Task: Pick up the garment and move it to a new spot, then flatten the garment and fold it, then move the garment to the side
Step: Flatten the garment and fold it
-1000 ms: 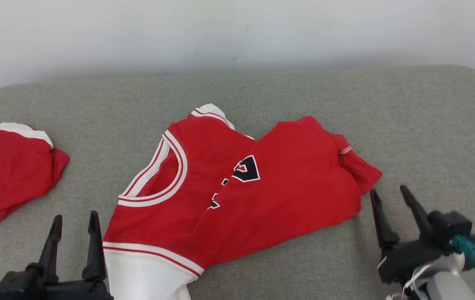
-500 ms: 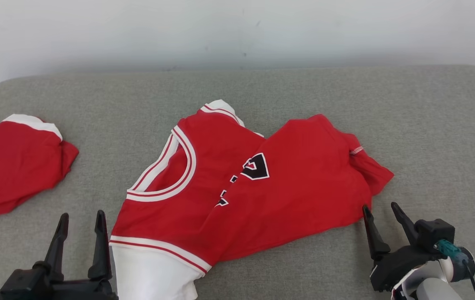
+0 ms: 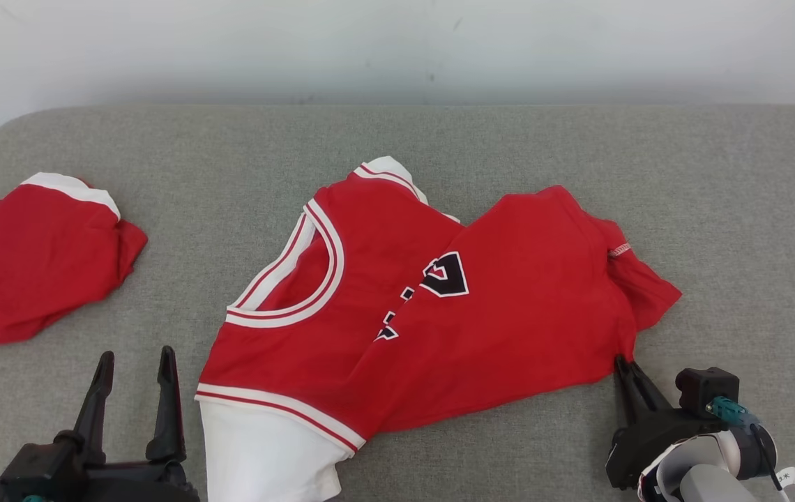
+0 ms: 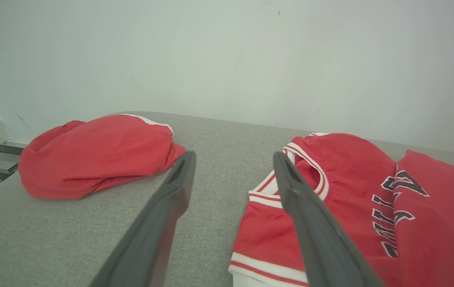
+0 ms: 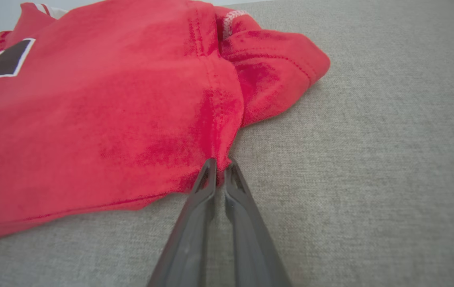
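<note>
The garment [image 3: 439, 314] is a red jersey with white trim and black lettering, lying crumpled and partly folded over on the grey cushion [image 3: 579, 153]. In the right wrist view my right gripper [image 5: 220, 165] is shut on the garment [image 5: 111, 99], its tips pinching the lower right edge beside a bunched corner. The head view shows that right gripper [image 3: 624, 362] at the same edge. Left of the jersey's white sleeve, my left gripper [image 3: 134, 359] stands open and holds nothing. In the left wrist view the left gripper [image 4: 233, 157] has its fingers spread, the garment [image 4: 350, 179] to their right.
A second red piece of clothing [image 3: 35, 258] with a white band lies bunched at the cushion's left end, also seen from the left wrist as red clothing [image 4: 99, 151]. A pale wall [image 3: 397, 49] rises behind the cushion. Bare grey cushion lies right of the jersey.
My right gripper moved in to the jersey's lower right edge and shut on the fabric. The head camera shifted, so the whole scene slid right. The left gripper stayed open.
</note>
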Motion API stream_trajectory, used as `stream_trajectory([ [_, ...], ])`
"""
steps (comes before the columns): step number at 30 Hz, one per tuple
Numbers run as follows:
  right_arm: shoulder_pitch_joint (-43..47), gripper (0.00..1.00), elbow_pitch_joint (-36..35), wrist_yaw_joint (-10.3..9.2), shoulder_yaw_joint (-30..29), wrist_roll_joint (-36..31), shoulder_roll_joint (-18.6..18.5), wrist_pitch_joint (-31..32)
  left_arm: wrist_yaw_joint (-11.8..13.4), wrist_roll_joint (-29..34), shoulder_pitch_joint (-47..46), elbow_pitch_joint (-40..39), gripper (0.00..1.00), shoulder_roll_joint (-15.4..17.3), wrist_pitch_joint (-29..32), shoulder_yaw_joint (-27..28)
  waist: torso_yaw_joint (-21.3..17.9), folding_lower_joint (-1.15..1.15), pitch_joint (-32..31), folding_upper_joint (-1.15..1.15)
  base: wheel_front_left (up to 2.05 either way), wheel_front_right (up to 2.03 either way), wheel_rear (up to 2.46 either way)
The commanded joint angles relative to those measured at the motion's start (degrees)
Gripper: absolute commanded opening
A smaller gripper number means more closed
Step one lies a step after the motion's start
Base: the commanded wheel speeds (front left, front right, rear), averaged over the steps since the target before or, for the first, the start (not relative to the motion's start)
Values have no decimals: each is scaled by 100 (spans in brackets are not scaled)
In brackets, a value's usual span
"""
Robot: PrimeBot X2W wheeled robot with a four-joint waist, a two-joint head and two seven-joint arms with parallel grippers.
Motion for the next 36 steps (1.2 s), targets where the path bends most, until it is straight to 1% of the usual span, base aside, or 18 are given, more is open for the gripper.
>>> stream_trajectory([
  [1,3,0,31,-13,9,29,23,2,9,11,-36,12,100,0,-2,16,-6,0,-19,0,0,0,0],
  [7,335,0,-460,-13,-153,82,-4,1,6,-12,137,63,100,0,-2,22,-121,0,-249,0,0,0,0],
  [8,510,0,-759,-13,-224,124,-3,1,5,-27,188,77,100,1,-2,30,-176,0,-347,0,0,0,0],
  [13,1144,0,-1670,-13,-320,158,-12,1,28,-84,349,60,100,-1,-2,52,-361,0,-529,0,0,0,0],
  [19,1960,0,-2507,-13,-469,192,-51,118,76,-116,490,30,100,0,-2,31,-547,0,-661,0,0,0,0],
  [22,2306,0,-2864,-13,-624,280,33,289,88,-130,545,18,100,0,-2,54,-633,0,-705,0,0,0,0],
  [23,2400,51,-2948,-13,-676,283,29,332,84,-135,559,16,100,0,-2,52,-653,0,-713,0,0,0,0],
  [24,2471,100,-3012,-13,-702,244,17,375,86,-138,573,15,100,0,-2,53,-673,0,-723,0,0,0,0],
  [30,2605,100,-3368,-13,-845,94,93,387,83,-102,616,5,100,0,-2,66,-748,0,-791,0,0,0,0],
  [36,2467,100,-3677,-13,-857,-168,133,252,86,-67,651,-45,100,0,-2,136,-772,0,-843,0,0,0,0],
])
